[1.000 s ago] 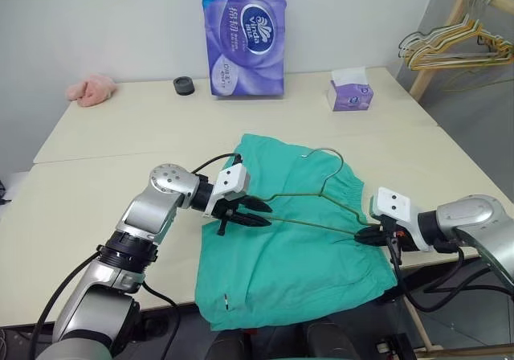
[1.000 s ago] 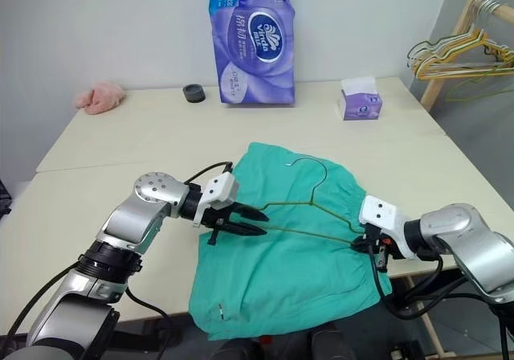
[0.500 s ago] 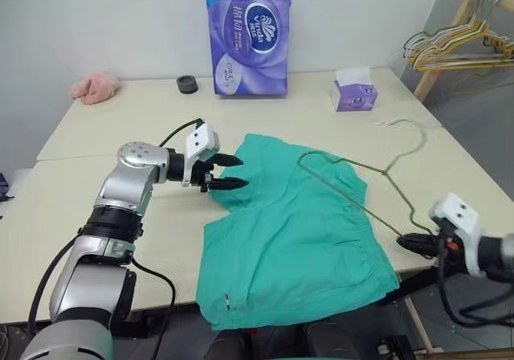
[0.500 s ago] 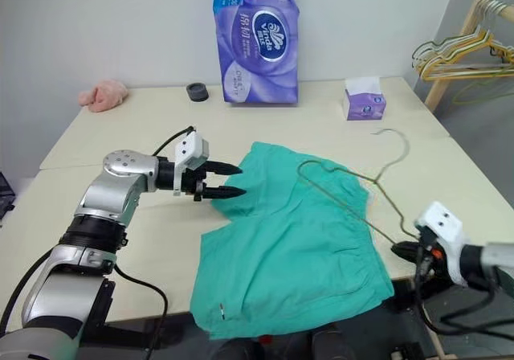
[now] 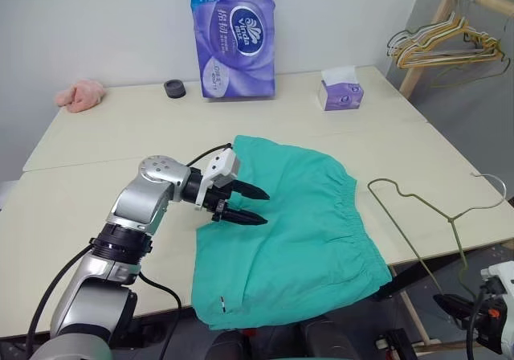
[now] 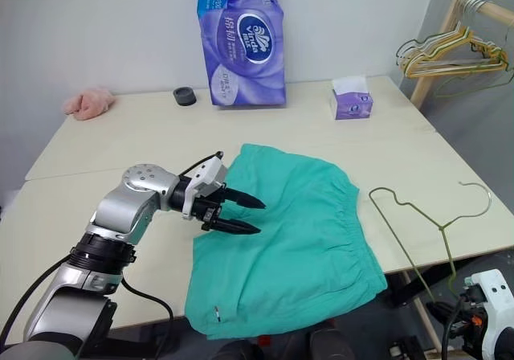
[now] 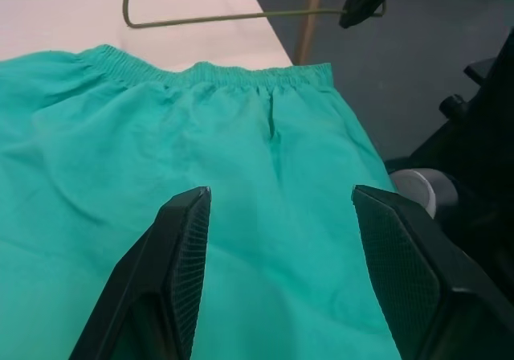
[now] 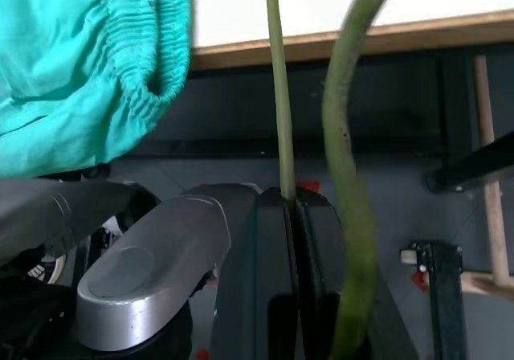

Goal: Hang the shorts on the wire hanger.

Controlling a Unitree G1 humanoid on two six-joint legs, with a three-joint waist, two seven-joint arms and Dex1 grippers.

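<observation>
My left gripper (image 5: 250, 204) is over the shorts (image 5: 297, 231), near their left edge as the head views show them. Its 2 fingers (image 7: 181, 251) stand apart with only cloth visible between them; nothing is held.

The shorts lie flat on the table (image 5: 96, 175), teal-green, with the gathered waistband toward my right side and the lower hem reaching the table's near edge.

My right gripper (image 8: 293, 215) is low, beyond the table's near right corner. Its jaws are pressed together on the wire hanger (image 5: 434, 215), clamping 1 thin wire between them in the right wrist view. The hanger rises from that grip and extends over the table's right edge, just beside the waistband and clear of it; its hook (image 5: 491, 185) points to my right.

On the far side of the table: a purple tissue pack (image 5: 233, 34), a small tissue box (image 5: 340, 87), a black ring (image 5: 173, 88) and a pink cloth (image 5: 78, 95). Other hangers (image 5: 442, 47) hang on a wooden rack at the right.
</observation>
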